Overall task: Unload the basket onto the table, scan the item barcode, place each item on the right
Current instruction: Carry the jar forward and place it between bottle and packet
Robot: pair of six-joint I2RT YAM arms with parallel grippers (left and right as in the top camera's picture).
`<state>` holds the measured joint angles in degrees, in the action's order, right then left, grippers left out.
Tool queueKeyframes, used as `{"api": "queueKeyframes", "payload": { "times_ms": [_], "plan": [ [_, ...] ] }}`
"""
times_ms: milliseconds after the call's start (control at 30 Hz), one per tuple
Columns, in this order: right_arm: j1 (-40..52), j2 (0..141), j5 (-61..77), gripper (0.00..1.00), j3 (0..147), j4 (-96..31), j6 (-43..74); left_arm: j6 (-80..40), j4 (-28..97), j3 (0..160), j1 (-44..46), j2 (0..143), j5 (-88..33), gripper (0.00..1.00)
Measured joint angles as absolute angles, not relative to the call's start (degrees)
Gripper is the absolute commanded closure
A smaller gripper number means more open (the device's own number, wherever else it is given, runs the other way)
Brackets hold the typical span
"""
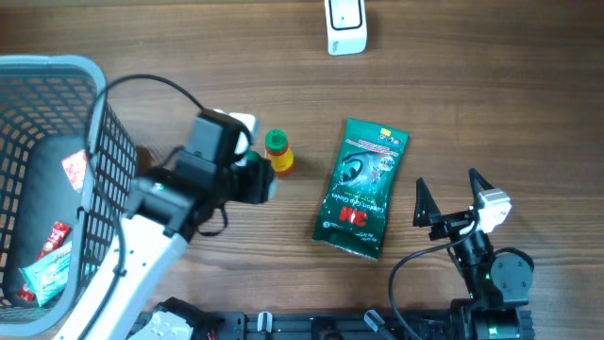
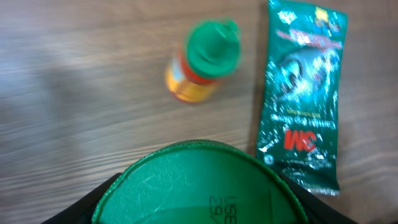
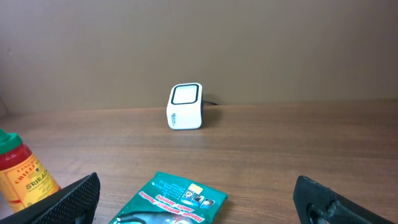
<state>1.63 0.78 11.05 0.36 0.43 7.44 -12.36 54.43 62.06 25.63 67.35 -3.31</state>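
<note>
We find the basket (image 1: 57,66) at the worktop's (image 1: 491,94) left edge, packets (image 1: 42,269) in it, and the scanner (image 1: 345,26) at the far edge. Mid-worktop stands the bottle (image 1: 277,153), with the pouch (image 1: 361,187) to its right and the left claw (image 1: 260,179) just left of it, a round container (image 2: 193,186) between its fingers.

Green lid (image 2: 186,186), green packet (image 1: 361,187), green-capped orange bottle (image 1: 279,156), white scanner (image 1: 345,25).
</note>
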Motion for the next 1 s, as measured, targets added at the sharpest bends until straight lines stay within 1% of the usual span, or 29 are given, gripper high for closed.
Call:
{"api": "queueKeyframes", "payload": {
  "times_ms": [133, 267, 367, 467, 633, 800, 1000],
  "plan": [
    [1.63, 0.78, 11.05, 0.0, 0.36, 0.43, 7.44, -13.69, 49.39, 56.99, 33.45, 67.66, -3.92, 0.4],
    [1.63, 0.78, 11.05, 0.0, 0.36, 0.43, 7.44, -14.83, 42.54, 55.64, 40.49, 68.77, 0.84, 0.39],
    [1.63, 0.8, 11.05, 0.0, 0.36, 0.45, 7.44, -15.35, 36.45, 55.64, 44.31, 74.08, 3.29, 0.4],
    [1.63, 0.78, 11.05, 0.0, 0.36, 0.45, 7.44, -15.42, 30.94, 55.64, 46.11, 82.24, 4.21, 0.4],
    [1.63, 0.78, 11.05, 0.0, 0.36, 0.43, 7.44, -15.42, 29.1, 55.31, 47.42, 92.29, 6.28, 0.4],
    [1.63, 0.78, 11.05, 0.0, 0.36, 0.43, 7.44, -15.42, 27.33, 55.18, 47.42, 93.95, 10.41, 0.4],
    [1.63, 0.78, 11.05, 0.0, 0.36, 0.43, 7.44, -15.42, 22.04, 55.18, 47.42, 93.97, 11.77, 0.39]
  ]
}}
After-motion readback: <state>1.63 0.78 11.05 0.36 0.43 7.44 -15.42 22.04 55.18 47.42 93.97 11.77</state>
